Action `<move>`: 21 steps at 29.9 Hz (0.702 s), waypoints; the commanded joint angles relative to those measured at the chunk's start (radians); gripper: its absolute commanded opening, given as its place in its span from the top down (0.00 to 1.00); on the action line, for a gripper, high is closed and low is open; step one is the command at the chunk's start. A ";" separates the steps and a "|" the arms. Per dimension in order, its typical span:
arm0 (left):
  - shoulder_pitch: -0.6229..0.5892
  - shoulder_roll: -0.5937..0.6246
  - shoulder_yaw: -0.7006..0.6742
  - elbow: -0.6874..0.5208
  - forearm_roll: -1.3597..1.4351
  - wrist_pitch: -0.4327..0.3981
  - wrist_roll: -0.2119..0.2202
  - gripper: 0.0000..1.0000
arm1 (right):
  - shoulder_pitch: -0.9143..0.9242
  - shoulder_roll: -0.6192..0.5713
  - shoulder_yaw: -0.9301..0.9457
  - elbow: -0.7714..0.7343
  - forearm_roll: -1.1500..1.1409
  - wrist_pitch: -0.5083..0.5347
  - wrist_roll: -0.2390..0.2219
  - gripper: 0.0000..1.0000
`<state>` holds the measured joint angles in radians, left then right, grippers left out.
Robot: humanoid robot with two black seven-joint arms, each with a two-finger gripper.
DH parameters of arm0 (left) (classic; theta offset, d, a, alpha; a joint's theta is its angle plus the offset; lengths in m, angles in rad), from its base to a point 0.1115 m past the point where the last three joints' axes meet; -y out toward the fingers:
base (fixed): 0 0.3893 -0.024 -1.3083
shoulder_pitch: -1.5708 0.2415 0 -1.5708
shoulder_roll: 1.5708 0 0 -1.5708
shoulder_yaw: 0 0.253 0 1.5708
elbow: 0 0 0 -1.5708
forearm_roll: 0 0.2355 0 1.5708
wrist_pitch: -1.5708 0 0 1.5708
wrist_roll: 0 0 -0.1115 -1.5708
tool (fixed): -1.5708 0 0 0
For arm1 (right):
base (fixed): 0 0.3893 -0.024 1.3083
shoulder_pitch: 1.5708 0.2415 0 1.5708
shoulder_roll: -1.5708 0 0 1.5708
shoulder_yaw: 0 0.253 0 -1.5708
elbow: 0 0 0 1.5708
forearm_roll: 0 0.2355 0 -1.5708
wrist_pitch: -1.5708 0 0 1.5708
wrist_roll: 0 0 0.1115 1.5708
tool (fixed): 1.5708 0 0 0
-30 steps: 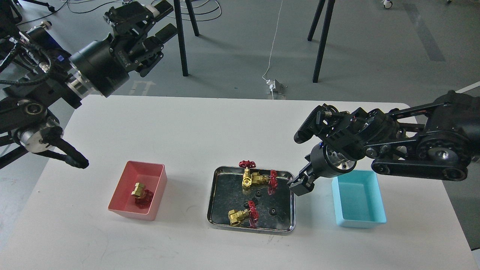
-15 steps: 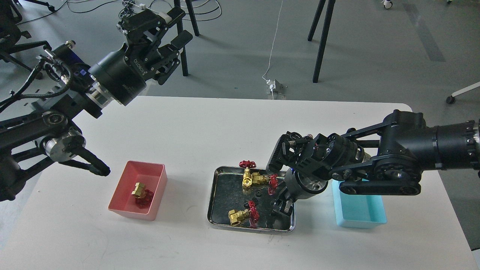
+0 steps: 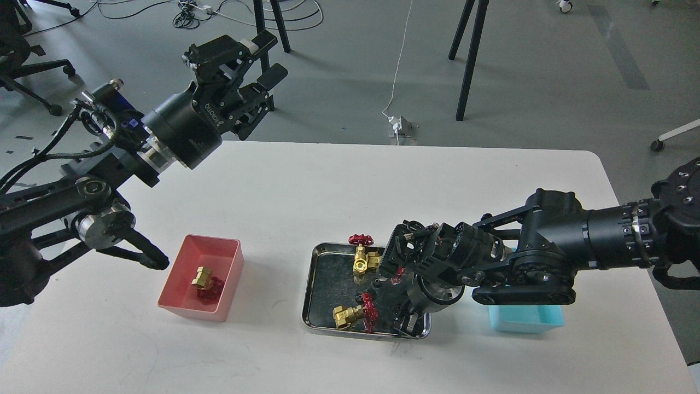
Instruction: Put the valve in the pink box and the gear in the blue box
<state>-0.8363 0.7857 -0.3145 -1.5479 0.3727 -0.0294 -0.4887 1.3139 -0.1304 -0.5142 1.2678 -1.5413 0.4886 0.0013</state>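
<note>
One brass valve (image 3: 203,279) with a red handwheel lies in the pink box (image 3: 180,276) at the left. The steel tray (image 3: 308,298) holds a valve (image 3: 363,261) at the back and another valve (image 3: 349,315) at the front. Tiny black gears (image 3: 376,283) lie between them. My right gripper (image 3: 403,322) reaches down into the tray's front right corner, and its dark fingers cannot be told apart. My right arm hides most of the blue box (image 3: 526,320). My left gripper (image 3: 261,60) is open and empty, high above the table's far left edge.
A red handwheel (image 3: 361,239) stands at the tray's back rim. A further red handwheel (image 3: 398,271) is partly hidden behind my right wrist. Black stand legs (image 3: 467,60) and a power strip (image 3: 402,127) are on the floor beyond the table's far edge.
My right arm has swung left and down, from beside the tray's right rim into its front right corner, covering more of the blue box. My left gripper has shifted right.
</note>
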 commanded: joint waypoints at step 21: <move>0.023 -0.036 0.000 0.009 0.005 -0.001 0.000 0.45 | -0.042 0.034 -0.004 -0.057 -0.008 0.000 0.003 0.59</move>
<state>-0.8134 0.7516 -0.3146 -1.5416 0.3765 -0.0296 -0.4887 1.2763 -0.0948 -0.5164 1.2107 -1.5478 0.4886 0.0041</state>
